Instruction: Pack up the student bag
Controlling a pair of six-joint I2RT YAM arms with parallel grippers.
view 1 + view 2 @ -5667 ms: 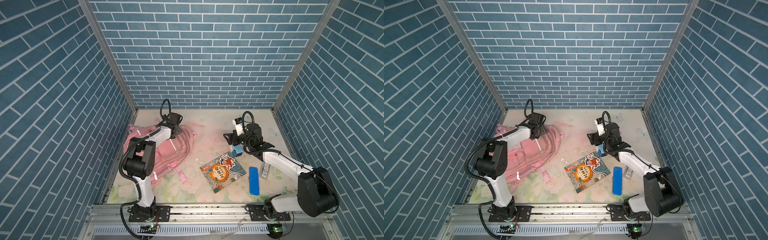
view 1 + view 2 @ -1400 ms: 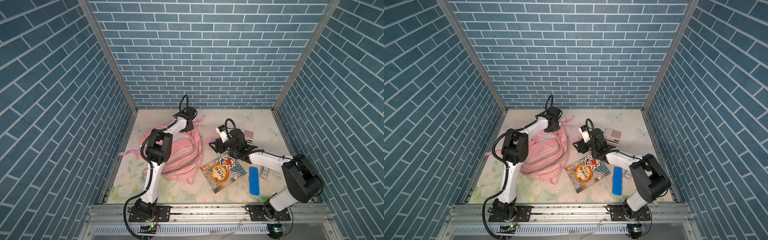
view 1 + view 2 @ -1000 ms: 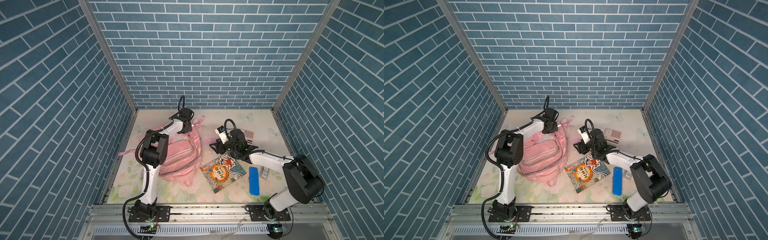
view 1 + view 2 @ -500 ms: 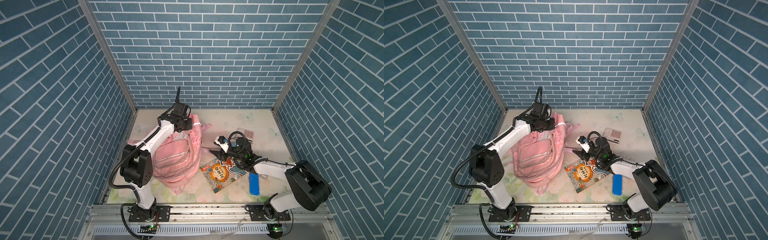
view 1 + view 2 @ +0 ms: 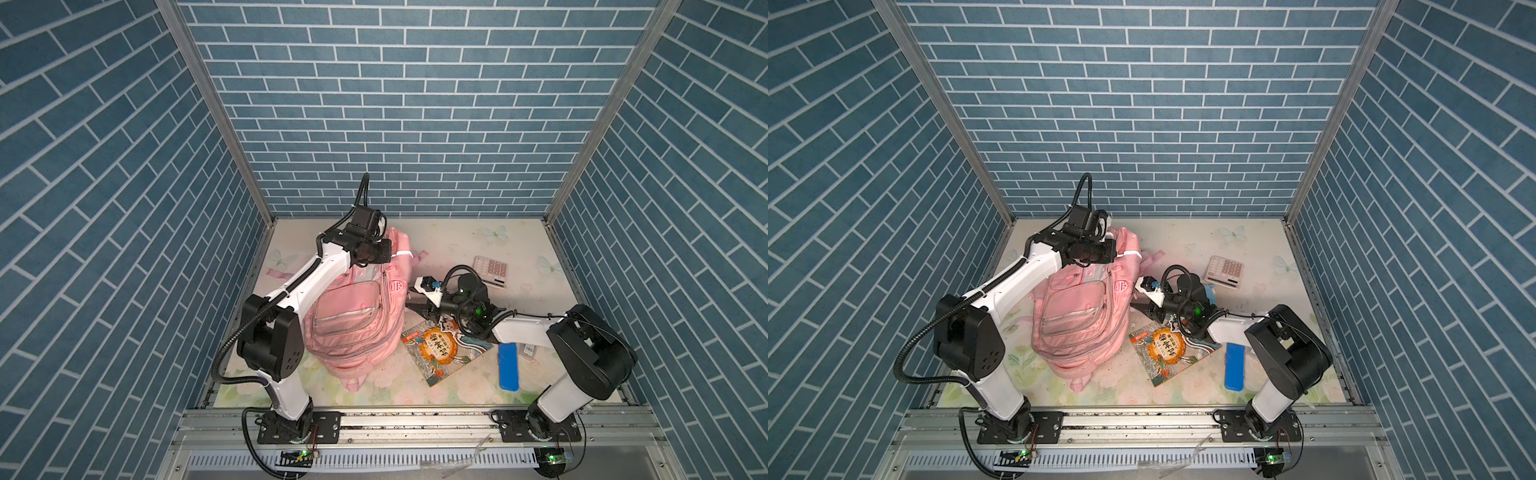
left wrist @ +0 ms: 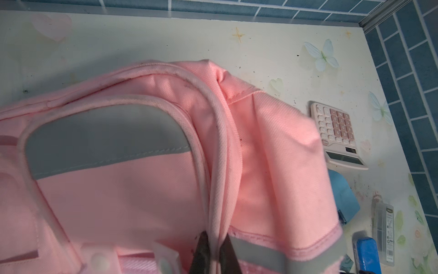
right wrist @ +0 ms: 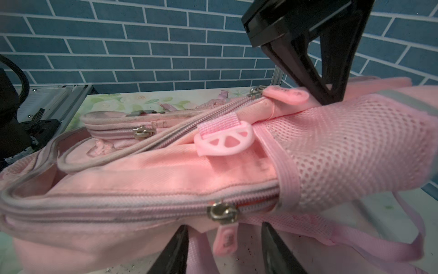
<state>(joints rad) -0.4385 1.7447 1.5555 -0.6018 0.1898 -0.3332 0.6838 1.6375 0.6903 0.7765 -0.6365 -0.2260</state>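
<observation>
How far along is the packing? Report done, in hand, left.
Done: the student bag is propped up, the left gripper shut on its top piping. In hand: the right gripper stands open around a zip pull. Left: the book, blue case and calculator lie outside the bag.

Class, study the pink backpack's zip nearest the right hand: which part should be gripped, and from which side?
Grip the pink pull tab hanging from the metal slider on the student bag. It dangles free and flat, so pinch its faces, approaching from the side where the right hand straddles it.
</observation>
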